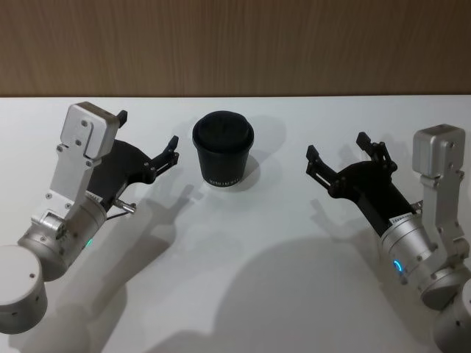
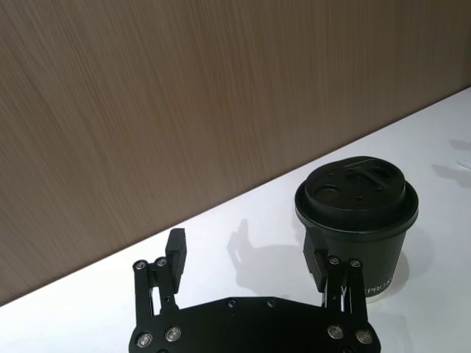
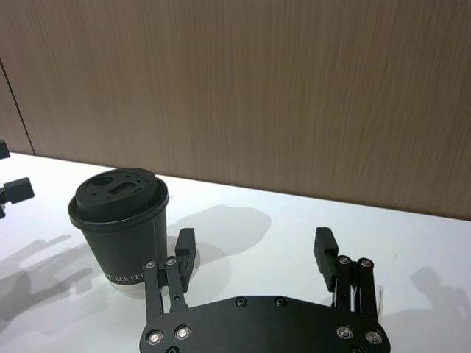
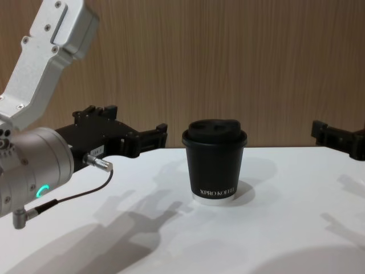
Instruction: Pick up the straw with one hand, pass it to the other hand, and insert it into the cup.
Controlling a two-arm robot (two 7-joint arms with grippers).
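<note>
The cup (image 1: 224, 151) stands on the counter (image 1: 243, 279) between the left gripper (image 1: 147, 131) and the right gripper (image 1: 337, 147), touching neither. Both spread wide, empty.

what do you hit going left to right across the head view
left gripper, open → cup with its lid on → right gripper, open
</note>
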